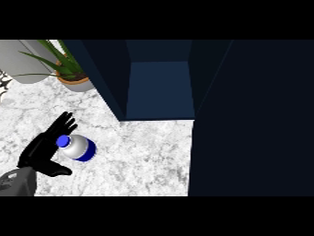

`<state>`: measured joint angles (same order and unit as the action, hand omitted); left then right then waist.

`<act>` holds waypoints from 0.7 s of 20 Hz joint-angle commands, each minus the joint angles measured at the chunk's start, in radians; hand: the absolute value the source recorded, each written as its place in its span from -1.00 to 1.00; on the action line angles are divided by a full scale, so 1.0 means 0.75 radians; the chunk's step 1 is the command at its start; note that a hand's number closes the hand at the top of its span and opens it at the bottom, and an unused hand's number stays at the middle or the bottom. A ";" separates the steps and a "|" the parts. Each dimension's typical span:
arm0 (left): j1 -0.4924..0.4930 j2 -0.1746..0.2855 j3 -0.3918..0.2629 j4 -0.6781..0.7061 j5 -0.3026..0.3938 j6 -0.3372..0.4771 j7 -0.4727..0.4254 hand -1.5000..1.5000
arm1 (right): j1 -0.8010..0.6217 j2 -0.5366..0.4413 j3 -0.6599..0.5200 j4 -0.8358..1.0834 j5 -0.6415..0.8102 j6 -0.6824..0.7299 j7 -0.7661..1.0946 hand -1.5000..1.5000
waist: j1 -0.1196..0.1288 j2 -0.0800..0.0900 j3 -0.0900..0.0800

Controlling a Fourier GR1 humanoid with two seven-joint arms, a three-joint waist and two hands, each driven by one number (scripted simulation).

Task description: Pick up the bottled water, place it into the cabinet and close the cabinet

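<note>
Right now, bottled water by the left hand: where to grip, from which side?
Grip the bottled water round its white body, below the blue cap, from its left. The body is round and wider than the cap. The left hand is open beside it on that side, and the open cabinet lies to the upper right, so the way there should probably be clear.

Bottled water point(78, 148) upright (blue cap), cabinet point(159, 87) open

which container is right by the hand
The white water bottle with blue cap, beside the black left hand; the terracotta plant pot stands farther off.
</note>
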<state>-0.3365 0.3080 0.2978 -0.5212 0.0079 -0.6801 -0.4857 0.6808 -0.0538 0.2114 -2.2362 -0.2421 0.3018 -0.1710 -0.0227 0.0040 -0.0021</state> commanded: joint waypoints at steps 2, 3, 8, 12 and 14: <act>-0.028 -0.047 -0.050 0.108 -0.066 -0.019 -0.212 -1.00 | 0.024 -0.019 -0.028 0.021 -0.004 0.017 -0.039 -1.00 | 0.002 -0.001 0.000; -0.069 -0.032 -0.046 0.160 -0.064 -0.044 -0.207 -1.00 | -0.093 -0.009 -0.055 0.030 -0.028 -0.025 0.045 -1.00 | 0.006 0.003 0.000; -0.098 0.038 -0.040 0.281 -0.072 -0.099 -0.284 -1.00 | -0.019 -0.011 0.007 -0.008 0.002 0.003 0.000 -1.00 | -0.008 0.005 -0.002; -0.137 -0.053 -0.057 0.300 -0.065 -0.051 -0.241 -1.00 | -0.056 0.058 0.113 0.038 0.091 -0.056 0.008 -1.00 | 0.002 0.003 -0.001; -0.117 -0.032 -0.062 0.305 -0.063 -0.111 -0.281 -1.00 | 0.011 -0.034 -0.021 0.036 -0.007 0.030 -0.044 -1.00 | -0.008 0.002 -0.001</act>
<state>-0.4138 0.2906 0.2552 -0.3217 -0.0438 -0.6382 -0.6097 0.6611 -0.0496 0.2290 -2.2226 -0.2247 0.2918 -0.1749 -0.0258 0.0069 -0.0029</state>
